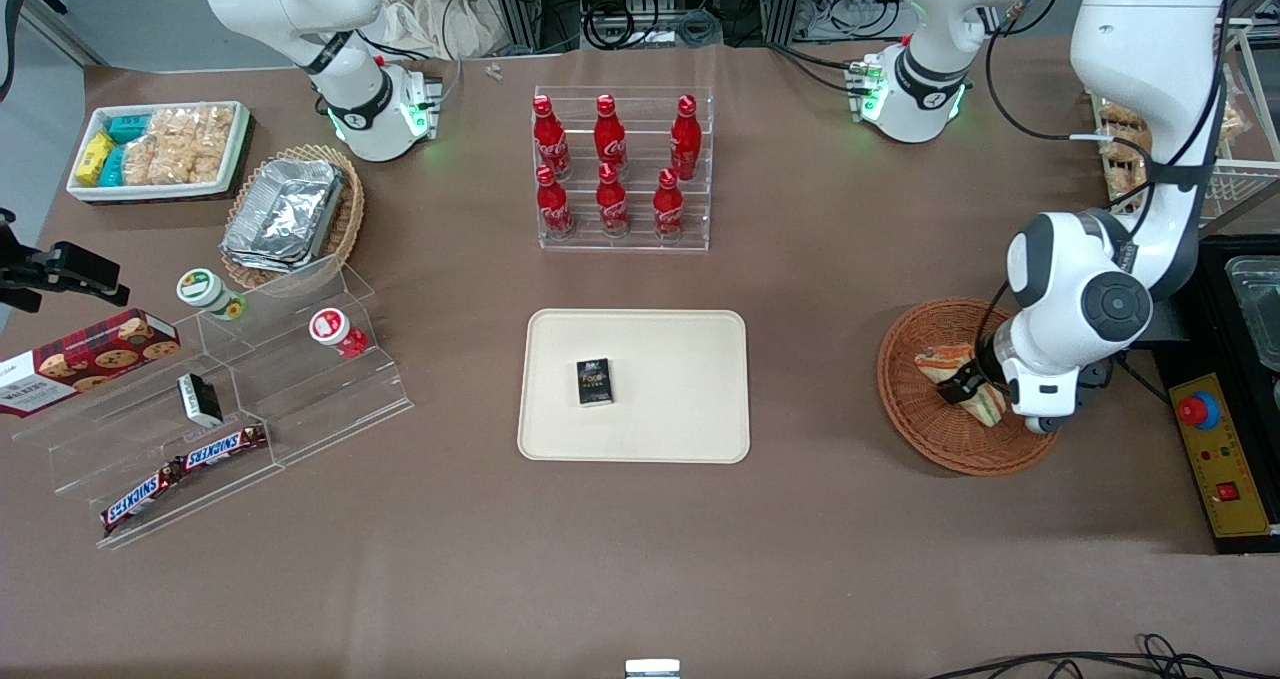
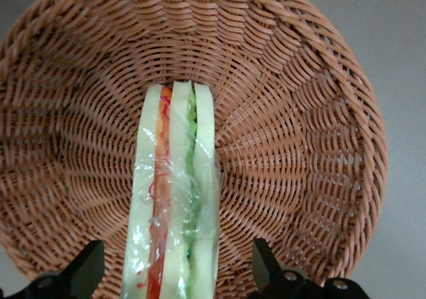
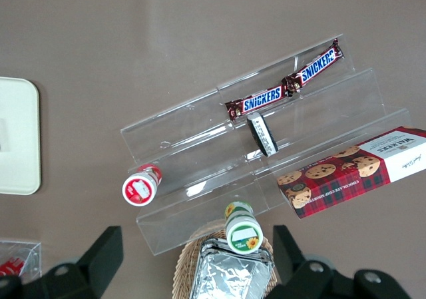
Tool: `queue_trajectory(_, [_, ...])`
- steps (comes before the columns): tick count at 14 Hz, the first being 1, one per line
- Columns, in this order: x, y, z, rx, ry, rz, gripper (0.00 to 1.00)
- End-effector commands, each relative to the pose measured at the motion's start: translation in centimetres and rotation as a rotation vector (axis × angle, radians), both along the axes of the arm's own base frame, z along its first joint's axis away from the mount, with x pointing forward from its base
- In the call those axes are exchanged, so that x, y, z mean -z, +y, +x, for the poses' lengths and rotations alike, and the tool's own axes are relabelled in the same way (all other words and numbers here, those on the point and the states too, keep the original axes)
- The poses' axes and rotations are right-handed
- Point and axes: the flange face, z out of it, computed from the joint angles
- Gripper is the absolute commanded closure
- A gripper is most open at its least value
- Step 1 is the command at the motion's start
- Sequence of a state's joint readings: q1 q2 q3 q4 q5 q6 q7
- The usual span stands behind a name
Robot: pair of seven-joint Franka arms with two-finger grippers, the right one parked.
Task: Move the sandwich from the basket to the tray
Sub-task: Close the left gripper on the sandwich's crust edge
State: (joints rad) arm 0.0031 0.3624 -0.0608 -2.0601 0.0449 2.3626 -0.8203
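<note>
The sandwich [image 1: 940, 362] lies in the round reddish-brown wicker basket [image 1: 910, 409] toward the working arm's end of the table. In the left wrist view the sandwich [image 2: 174, 179] stands on edge in clear wrap, with red and green filling between pale bread, in the middle of the basket [image 2: 299, 146]. My left gripper [image 1: 965, 384] is above the basket, open, with one black finger [image 2: 86, 267] on each side of the sandwich and a gap at both sides [image 2: 174, 269]. The cream tray [image 1: 680, 359] lies at the table's middle.
A small black box [image 1: 594, 381] lies on the tray. A clear rack of red cola bottles [image 1: 622, 174] stands farther from the camera than the tray. A yellow control box with a red button [image 1: 1215, 459] sits beside the basket at the table's end.
</note>
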Motion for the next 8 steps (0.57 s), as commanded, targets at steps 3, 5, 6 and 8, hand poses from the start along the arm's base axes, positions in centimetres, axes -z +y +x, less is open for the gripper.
queue_trajectory(3, [1.15,1.1,-0.18,-0.01,-0.022,0.032,0.11])
queue_trajectory(5, [1.76,1.1,-0.26,-0.01,-0.013,0.033,0.39])
queue_trajectory(6, [1.77,1.27,-0.25,-0.013,-0.013,0.033,0.5])
queue_trajectory(8, [1.77,1.45,-0.25,-0.015,-0.013,0.035,0.7])
